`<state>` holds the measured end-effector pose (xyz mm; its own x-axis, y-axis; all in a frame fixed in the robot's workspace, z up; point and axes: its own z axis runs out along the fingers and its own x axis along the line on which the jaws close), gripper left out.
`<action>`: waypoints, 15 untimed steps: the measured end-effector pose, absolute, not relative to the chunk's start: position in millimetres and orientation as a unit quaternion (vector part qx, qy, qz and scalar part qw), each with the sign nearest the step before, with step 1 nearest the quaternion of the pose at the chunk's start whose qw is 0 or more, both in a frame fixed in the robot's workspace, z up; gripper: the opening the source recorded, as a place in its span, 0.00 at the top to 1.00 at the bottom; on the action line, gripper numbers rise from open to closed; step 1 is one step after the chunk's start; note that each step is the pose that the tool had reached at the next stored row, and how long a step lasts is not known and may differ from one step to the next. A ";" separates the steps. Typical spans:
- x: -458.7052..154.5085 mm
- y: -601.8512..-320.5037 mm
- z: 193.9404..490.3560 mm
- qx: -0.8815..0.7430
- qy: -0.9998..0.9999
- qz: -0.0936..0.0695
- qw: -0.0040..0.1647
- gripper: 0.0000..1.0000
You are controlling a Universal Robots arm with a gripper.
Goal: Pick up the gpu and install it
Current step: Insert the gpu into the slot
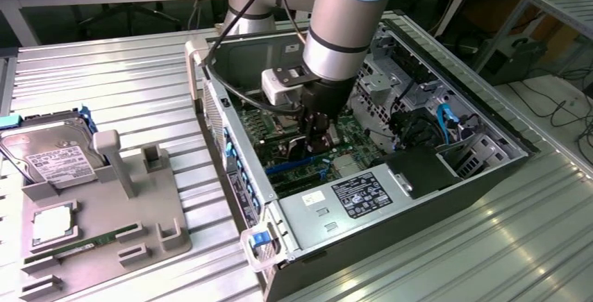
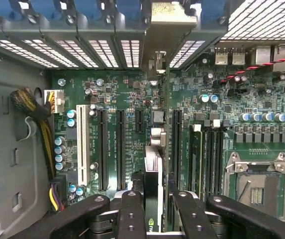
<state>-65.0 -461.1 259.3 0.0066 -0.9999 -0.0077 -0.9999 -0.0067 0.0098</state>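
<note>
Inside the open PC case, my gripper reaches down over the motherboard. In the wrist view its two black fingers are shut on the gpu, which is seen edge-on between them. The card stands upright over an expansion slot on the green motherboard. Its silver end bracket lies against the case's rear slot openings. In the exterior view the gpu is a dark shape just below the fingers.
A grey fixture tray at the exterior view's left holds a silver hard drive, a CPU and a RAM stick. The power supply fills the case's near corner. Yellow-black cables and the CPU socket flank the slots.
</note>
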 end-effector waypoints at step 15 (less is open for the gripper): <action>-69.4 -458.9 247.0 0.711 -0.703 -0.009 -0.002 0.73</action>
<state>-69.4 -458.9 247.0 0.0104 -0.9998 -0.0160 -0.9999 -0.0106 0.0107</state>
